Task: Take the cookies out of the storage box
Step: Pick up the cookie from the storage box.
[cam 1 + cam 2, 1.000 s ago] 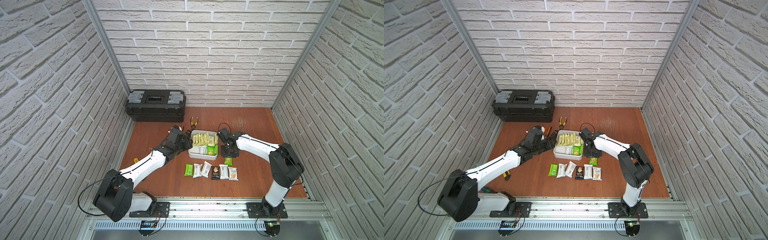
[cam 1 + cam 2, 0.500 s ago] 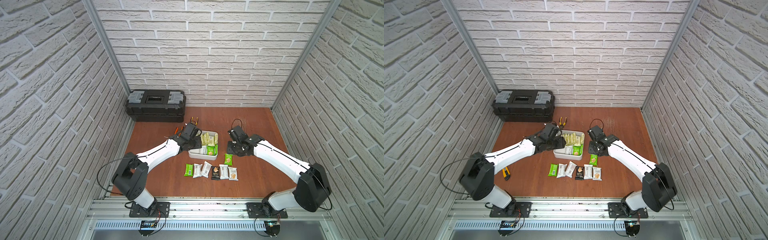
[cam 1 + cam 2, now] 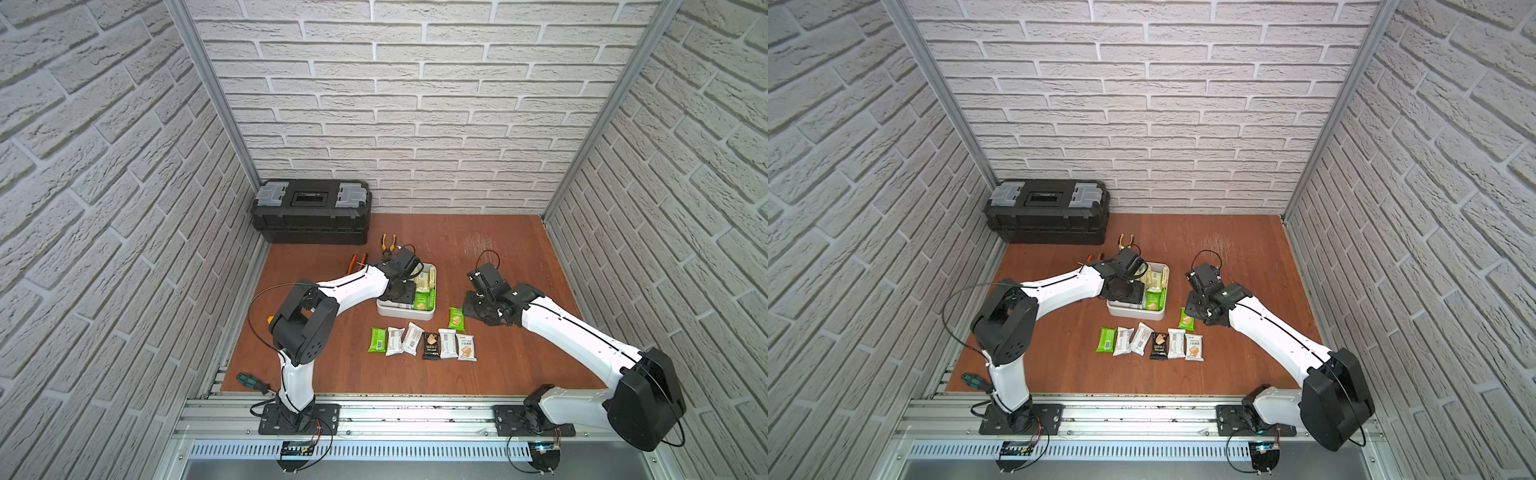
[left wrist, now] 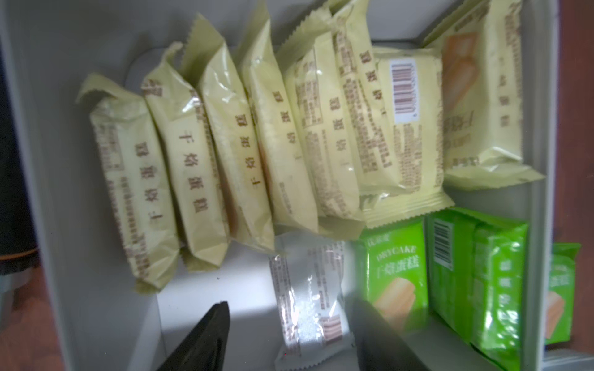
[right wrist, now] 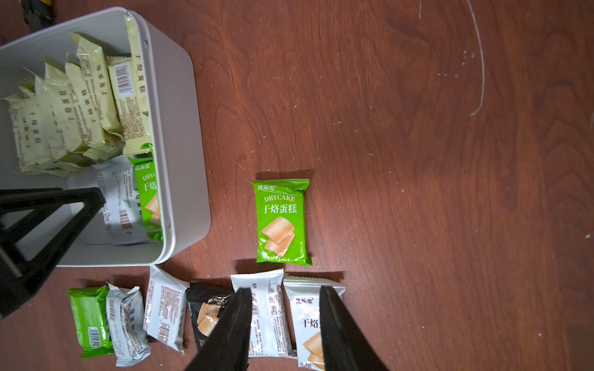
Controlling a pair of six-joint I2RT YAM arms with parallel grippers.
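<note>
The storage box (image 3: 405, 313) is a white tray on the wooden table, seen in both top views. It holds cookies: a row of pale yellow packets (image 4: 257, 144), green packets (image 4: 395, 273) and one white packet (image 4: 308, 298). My left gripper (image 4: 291, 303) reaches down into the box, open, with its fingers on either side of the white packet. More packets lie in a row (image 3: 424, 343) in front of the box, with a lone green packet (image 5: 283, 221) beside it. My right gripper (image 5: 284, 289) hangs open and empty over that row, right of the box.
A large black toolbox (image 3: 311, 210) stands at the back left. Yellow pliers (image 3: 388, 243) and an orange-handled tool (image 3: 357, 262) lie behind the box. A teal-handled screwdriver (image 3: 249, 380) lies by the front left edge. Brick walls close in three sides.
My left gripper swung from beside the box's left wall to inside the box, and its jaws widened. My right gripper drew back to the right, away from the box.
</note>
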